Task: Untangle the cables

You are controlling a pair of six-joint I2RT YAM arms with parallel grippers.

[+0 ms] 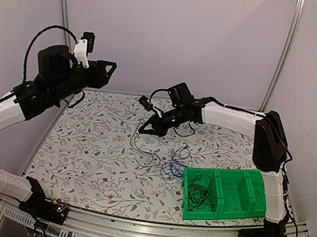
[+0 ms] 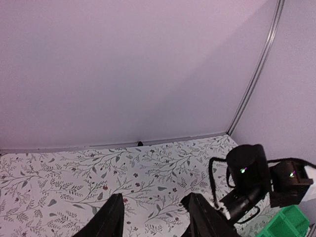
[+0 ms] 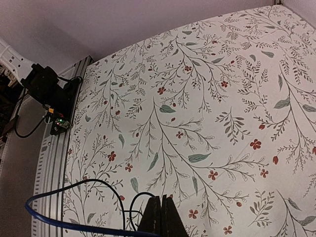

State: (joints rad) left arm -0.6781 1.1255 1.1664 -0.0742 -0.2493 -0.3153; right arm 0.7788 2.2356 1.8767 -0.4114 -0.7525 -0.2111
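The top external view looks down from above and behind the near edge, over the whole table (image 1: 86,144); the left wrist view, high up, faces the far-right corner, sharing the green bin (image 2: 289,223); the right wrist view, low and close, faces the near-left corner, sharing the cables (image 3: 59,224).
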